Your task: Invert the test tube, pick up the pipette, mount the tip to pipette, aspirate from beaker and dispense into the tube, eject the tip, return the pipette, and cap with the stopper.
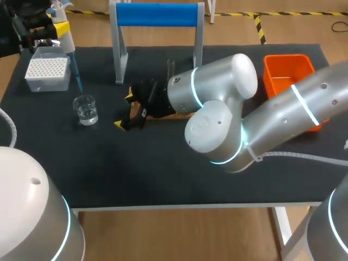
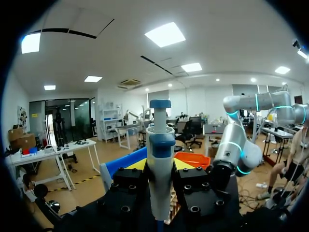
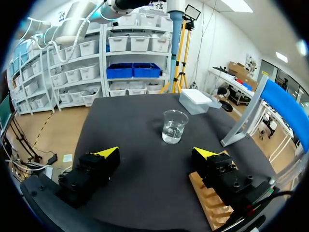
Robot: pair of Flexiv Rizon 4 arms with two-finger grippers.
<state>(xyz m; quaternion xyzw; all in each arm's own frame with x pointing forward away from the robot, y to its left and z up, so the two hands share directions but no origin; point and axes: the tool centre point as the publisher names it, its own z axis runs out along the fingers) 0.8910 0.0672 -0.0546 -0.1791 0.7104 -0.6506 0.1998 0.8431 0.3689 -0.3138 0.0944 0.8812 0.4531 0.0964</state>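
My left gripper (image 1: 54, 30) is at the table's far left corner, shut on the white and blue pipette (image 1: 68, 41). The pipette's tip (image 1: 78, 81) points down just above the glass beaker (image 1: 86, 110), which holds clear liquid. In the left wrist view the pipette (image 2: 160, 164) stands upright between the left gripper's (image 2: 159, 176) fingers. My right gripper (image 1: 126, 111) hovers open over the mat just right of the beaker. From the right wrist the beaker (image 3: 174, 126) lies ahead of the open right gripper (image 3: 157, 154). A test tube (image 1: 170, 68) stands upright behind the right wrist.
A white tip box (image 1: 48, 73) sits at the far left, behind the beaker. A stand with a blue bar (image 1: 156, 15) rises at the back middle. An orange bin (image 1: 288, 73) is at the back right. A wooden rack (image 3: 210, 200) lies under the right gripper's finger.
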